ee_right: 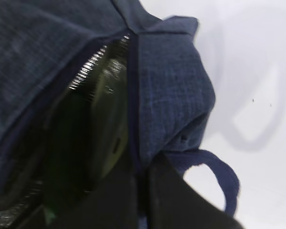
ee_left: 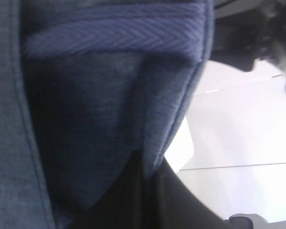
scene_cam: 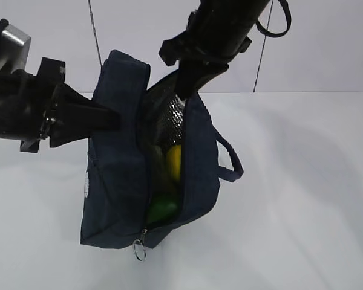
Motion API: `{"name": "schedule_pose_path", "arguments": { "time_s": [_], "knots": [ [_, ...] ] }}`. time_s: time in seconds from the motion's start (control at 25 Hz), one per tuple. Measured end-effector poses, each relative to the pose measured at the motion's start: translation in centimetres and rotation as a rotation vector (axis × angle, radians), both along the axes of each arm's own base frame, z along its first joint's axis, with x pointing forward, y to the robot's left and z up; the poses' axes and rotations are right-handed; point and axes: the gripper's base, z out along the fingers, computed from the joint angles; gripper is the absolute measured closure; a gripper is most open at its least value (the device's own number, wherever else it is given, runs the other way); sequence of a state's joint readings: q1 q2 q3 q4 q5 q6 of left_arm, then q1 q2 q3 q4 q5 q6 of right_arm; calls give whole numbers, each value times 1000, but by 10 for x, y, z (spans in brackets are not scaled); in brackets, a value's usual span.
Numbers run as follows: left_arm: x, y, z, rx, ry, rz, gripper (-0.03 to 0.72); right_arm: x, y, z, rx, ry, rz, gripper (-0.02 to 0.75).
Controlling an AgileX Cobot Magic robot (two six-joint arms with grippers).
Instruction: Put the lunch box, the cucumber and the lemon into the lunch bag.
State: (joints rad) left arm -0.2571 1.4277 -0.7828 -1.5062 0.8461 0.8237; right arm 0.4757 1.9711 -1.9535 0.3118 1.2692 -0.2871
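Flanking lunch bag (scene_cam: 118,199): both end effectors

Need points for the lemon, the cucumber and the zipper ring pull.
lemon (scene_cam: 174,161): exterior view, middle of its yellow skin showing in the bag's opening.
cucumber (scene_cam: 163,208): exterior view, the green end low in the opening.
zipper ring pull (scene_cam: 138,250): exterior view, the metal ring hanging below the bag.

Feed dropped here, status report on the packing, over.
Left gripper and right gripper each clamp a side of the lunch bag. Lemon and cucumber inside. Lunch box unclear. No obstruction.
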Motion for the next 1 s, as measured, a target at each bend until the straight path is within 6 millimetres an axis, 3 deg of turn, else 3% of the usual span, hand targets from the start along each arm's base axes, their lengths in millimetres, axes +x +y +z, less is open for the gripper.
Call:
{"name": "schedule_pose_path", "arguments": {
  "time_s": [0.12, 0.6, 1.0],
  "knots": [
    [-4, -9, -1, 9, 1, -16, 695, -5, -5, -8, -35, 23, -2, 730],
    [-12, -30, -18, 44, 134, -69, 695, -25, -18, 8, -57, -8, -6, 730],
    [-9, -28, -32, 147, 160, -56, 695, -33, -21, -16, -76, 63, -12, 730]
  ]
}}
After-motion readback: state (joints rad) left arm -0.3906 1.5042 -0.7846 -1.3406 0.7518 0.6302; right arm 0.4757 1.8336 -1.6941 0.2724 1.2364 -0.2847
